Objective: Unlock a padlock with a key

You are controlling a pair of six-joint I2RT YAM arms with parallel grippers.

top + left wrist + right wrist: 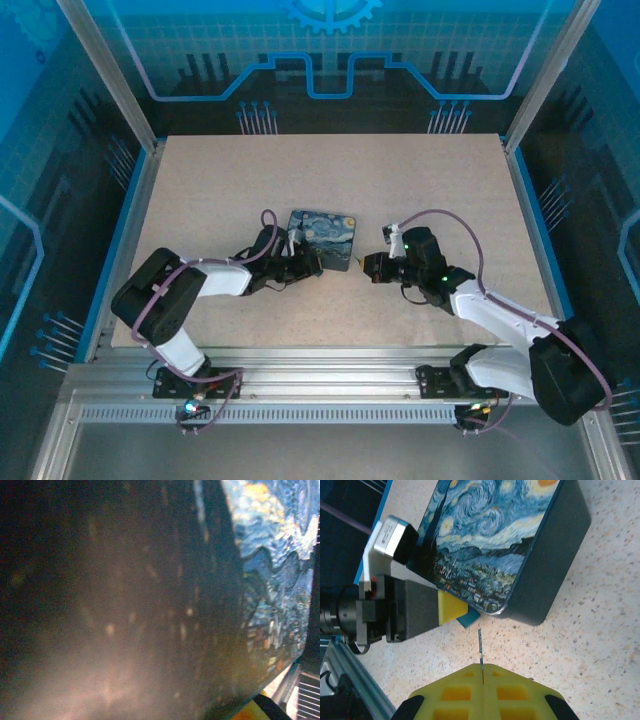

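Top external view puts the left gripper (303,262) against the box (322,238), its opening unreadable; a blue scrap (468,620) under its pad may be the padlock. Rightward, the right gripper (482,669) pinches the key (480,647) by its head: thin, stiff, slippery, likely to twist unless held squarely

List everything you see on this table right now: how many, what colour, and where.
table: one, pale speckled, under everything.
box: one, dark blue with yellow swirls, mid-table between the two hands.
key: one, thin dark sliver, sticking out of the right hand's tips toward the box's corner.
blue bit: one, at the box's corner under the left hand's tip; too hidden to identify.
left hand: one, black with a yellow tip, against the box's edge.
right hand: one, yellow tips pressed together on the key.
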